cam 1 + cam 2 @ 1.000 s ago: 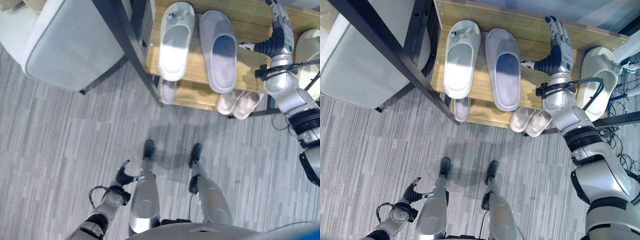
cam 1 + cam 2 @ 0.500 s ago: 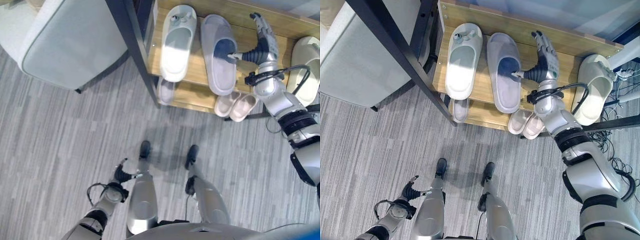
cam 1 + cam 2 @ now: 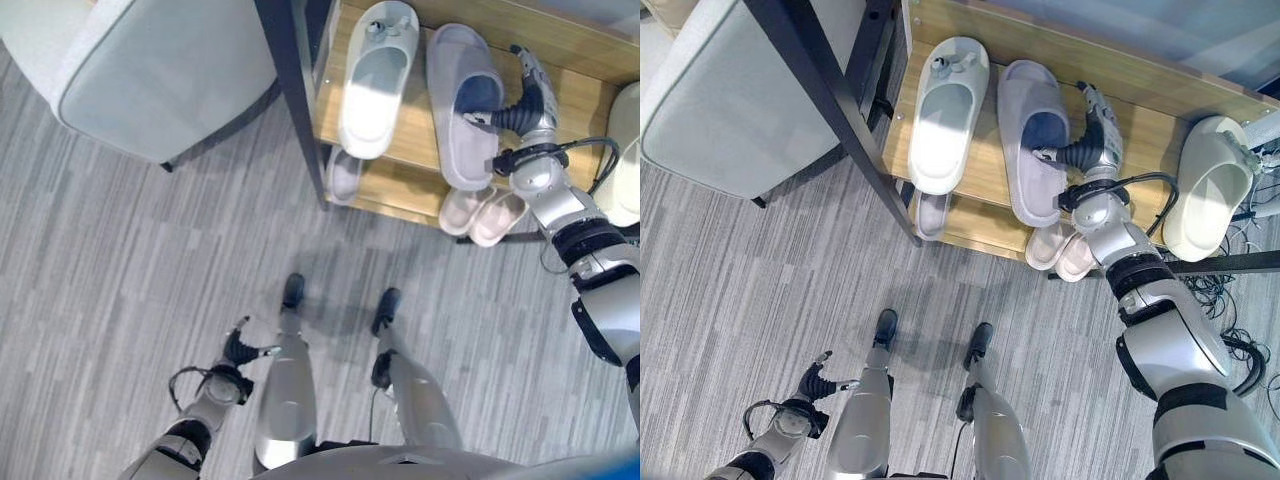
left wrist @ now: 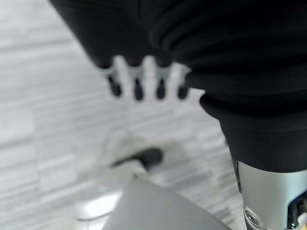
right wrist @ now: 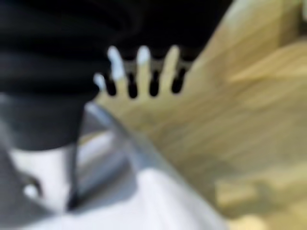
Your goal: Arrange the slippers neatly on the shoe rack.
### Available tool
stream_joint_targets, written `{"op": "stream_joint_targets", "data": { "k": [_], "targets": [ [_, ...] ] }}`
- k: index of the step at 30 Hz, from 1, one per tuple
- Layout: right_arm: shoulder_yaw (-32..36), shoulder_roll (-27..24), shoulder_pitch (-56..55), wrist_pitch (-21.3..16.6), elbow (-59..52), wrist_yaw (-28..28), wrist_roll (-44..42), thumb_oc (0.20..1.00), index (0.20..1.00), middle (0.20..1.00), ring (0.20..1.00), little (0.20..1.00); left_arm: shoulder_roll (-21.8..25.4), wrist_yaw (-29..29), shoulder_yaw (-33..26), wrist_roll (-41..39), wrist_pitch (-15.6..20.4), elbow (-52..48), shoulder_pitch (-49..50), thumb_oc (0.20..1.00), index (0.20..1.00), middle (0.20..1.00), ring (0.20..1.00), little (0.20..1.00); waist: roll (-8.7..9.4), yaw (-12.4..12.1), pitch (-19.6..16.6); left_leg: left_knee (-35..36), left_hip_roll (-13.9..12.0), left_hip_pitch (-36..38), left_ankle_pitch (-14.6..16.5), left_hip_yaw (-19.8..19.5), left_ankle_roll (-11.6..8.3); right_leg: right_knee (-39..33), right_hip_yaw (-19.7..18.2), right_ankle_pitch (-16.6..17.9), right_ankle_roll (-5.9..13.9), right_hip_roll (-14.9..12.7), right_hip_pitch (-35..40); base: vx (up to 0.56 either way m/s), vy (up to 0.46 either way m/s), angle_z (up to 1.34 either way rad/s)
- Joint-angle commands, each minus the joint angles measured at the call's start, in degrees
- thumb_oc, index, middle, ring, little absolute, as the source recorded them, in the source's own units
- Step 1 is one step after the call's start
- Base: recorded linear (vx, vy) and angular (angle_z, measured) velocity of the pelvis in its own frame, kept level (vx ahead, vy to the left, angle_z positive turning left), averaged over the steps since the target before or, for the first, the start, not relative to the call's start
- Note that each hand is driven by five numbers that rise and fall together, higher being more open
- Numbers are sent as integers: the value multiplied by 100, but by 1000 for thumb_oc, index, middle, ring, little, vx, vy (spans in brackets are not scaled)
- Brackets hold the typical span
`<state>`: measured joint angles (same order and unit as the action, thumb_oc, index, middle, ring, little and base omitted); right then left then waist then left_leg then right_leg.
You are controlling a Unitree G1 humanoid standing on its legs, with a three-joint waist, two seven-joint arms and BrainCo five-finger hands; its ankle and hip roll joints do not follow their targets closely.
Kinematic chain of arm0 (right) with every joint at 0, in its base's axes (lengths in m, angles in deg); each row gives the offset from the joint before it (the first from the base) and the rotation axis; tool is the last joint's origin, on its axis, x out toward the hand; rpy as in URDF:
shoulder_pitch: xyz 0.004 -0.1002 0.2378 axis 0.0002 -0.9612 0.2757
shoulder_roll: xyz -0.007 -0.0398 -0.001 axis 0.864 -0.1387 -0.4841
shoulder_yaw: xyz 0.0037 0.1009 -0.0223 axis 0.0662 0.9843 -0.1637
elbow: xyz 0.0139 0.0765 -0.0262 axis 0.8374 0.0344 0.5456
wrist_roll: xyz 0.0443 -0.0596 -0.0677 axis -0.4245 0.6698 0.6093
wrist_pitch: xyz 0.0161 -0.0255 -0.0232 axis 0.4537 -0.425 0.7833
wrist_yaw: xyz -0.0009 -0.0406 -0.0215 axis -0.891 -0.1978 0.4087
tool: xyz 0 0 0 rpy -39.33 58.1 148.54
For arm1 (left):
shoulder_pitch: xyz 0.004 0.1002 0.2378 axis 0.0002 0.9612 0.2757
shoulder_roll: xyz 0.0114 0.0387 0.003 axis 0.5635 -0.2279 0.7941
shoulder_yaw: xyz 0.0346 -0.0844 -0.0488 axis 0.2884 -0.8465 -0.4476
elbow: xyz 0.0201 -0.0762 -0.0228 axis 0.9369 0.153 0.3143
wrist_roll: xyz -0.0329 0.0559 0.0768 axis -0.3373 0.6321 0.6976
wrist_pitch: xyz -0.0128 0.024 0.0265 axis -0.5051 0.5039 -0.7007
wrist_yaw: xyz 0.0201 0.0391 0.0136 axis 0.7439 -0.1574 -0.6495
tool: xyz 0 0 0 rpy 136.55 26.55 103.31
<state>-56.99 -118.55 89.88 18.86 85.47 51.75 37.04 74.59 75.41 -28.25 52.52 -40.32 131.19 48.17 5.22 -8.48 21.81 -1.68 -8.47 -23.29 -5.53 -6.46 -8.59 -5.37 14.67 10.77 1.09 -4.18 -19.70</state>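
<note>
Right hand (image 3: 1092, 140) rests beside the grey slipper (image 3: 1032, 140) on the top shelf of the wooden shoe rack (image 3: 1145, 135), fingers straight along its right side and thumb poking into the foot opening, so it is not squeezing anything yet. Next to it lies a pale green slipper (image 3: 948, 112), with its twin (image 3: 1205, 185) far off at the rack's other end. These look light, soft and bendy (foam, I think), so pinching the rim of the opening seems best. Left hand (image 3: 240, 350) hangs loose beside the left leg.
</note>
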Motion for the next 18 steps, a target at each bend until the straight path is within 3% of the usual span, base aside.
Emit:
{"op": "stream_joint_targets", "data": {
  "k": [1, 7, 18],
  "targets": [
    [119, -497, 716, -41, 260, -104, -204, 200, 200, 200, 200, 200, 98, 119, 407, -138, 77, 195, -169, 1000, 1000, 1000, 1000, 1000, -214, -134, 154, 645, -10, 249, -152, 64, 61, 1151, -368, -1196, 724, -427, -71, -14, 12, 7],
    [278, -494, 521, -52, 154, -142, -314, 200, 200, 200, 200, 200, 48, 107, 381, -135, 32, 304, -150, 1000, 1000, 1000, 1000, 1000, -223, -126, 145, 646, 9, 273, -147, 43, 56, 1113, -342, -1193, 727, -430, -14, -6, 7, 0],
    [1156, -548, -635, -110, -1268, -552, 141, 200, 200, 200, 200, 200, -124, 73, 162, -5, -69, 409, -128, 1000, 1000, 1000, 1000, 1000, -255, 71, 73, 610, 38, 386, -68, 169, 75, 1055, -393, -1129, 750, -478, 102, -19, 12, -1]
  ]
}}
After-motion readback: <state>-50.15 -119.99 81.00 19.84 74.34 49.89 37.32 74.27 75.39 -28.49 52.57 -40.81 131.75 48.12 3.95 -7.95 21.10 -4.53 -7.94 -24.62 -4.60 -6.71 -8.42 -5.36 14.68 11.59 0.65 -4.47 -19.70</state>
